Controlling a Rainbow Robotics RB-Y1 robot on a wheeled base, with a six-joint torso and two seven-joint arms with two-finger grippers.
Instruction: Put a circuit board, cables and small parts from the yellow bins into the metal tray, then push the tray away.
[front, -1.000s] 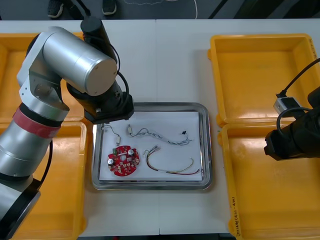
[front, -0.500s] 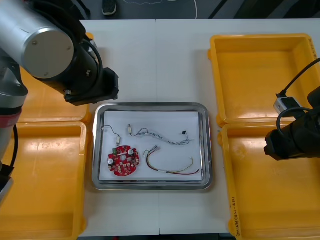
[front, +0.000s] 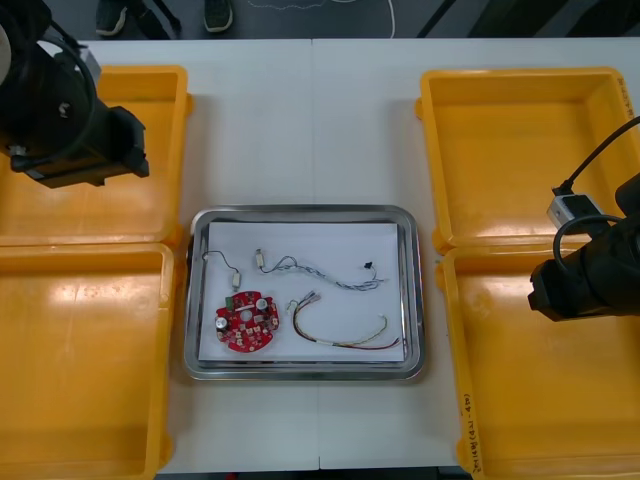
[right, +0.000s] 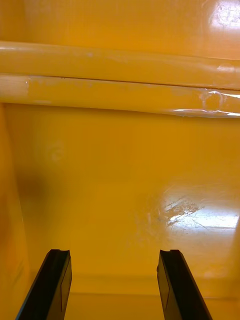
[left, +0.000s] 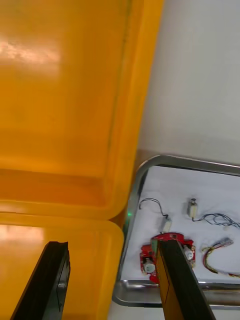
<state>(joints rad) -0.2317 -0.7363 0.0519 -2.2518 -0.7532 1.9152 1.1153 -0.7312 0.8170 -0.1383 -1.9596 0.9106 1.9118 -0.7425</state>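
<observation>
The table (front: 310, 120) carries five items. The metal tray (front: 300, 212) lies flat at its centre. Referenced from the tray, a yellow bin (front: 130, 210) lies at 10 o'clock, a second bin (front: 80, 360) at 8 o'clock, a third bin (front: 510, 150) at 2 o'clock and a fourth bin (front: 520, 400) at 4 o'clock. The bins on each side touch rim to rim.

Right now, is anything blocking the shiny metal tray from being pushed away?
Nothing visible does. Beyond the far rim of the rectangular metal tray the light table is bare; the yellow plastic bins stand only at its sides. Both arms' open jaws hang over bins.
</observation>
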